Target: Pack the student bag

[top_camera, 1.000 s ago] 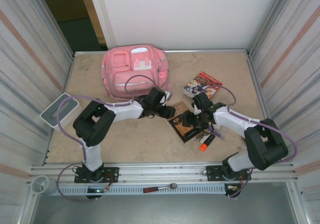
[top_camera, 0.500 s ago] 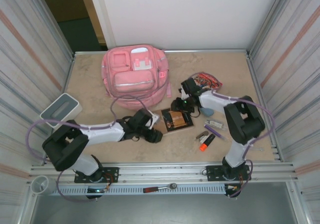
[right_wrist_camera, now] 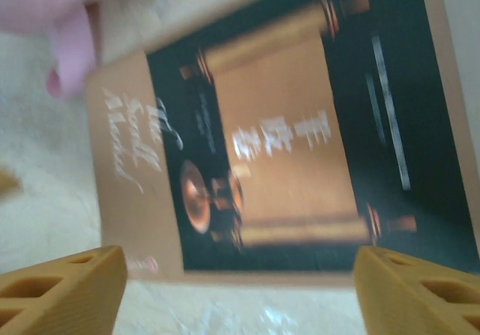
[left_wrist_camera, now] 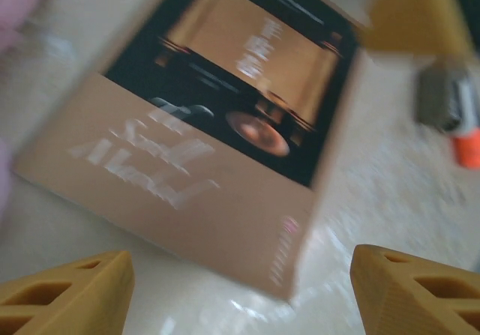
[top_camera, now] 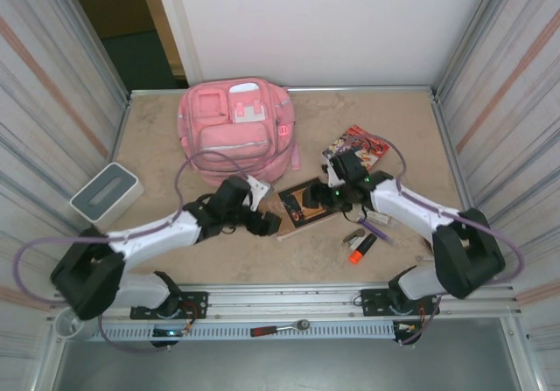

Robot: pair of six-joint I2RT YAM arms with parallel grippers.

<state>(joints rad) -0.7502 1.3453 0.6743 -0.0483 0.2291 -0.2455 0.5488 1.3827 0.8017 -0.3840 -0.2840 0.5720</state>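
Note:
The student bag (top_camera: pixel 234 133), a large pink backpack, lies flat at the back left of the table. A tan and black book (top_camera: pixel 306 205) lies on the table in front of it. My left gripper (top_camera: pixel 263 223) hovers at the book's left edge, open, with the book (left_wrist_camera: pixel 225 125) just beyond its yellow fingers (left_wrist_camera: pixel 64 294). My right gripper (top_camera: pixel 336 197) is over the book's right part, open, with the cover (right_wrist_camera: pixel 285 133) ahead of its fingers (right_wrist_camera: pixel 420 290). Neither holds anything. A pink strap (right_wrist_camera: pixel 69 58) of the bag shows beside the book.
A colourful comic (top_camera: pixel 357 146) lies right of the bag. An orange marker (top_camera: pixel 361 249) and small grey items (top_camera: pixel 354 233) sit right of the book. A grey-white box (top_camera: pixel 107 192) stands at the left edge. Ribbed metal walls close both sides.
Both grippers have opened wider. The left gripper swung up and left to the book's left edge. The right gripper rose over the book's right side.

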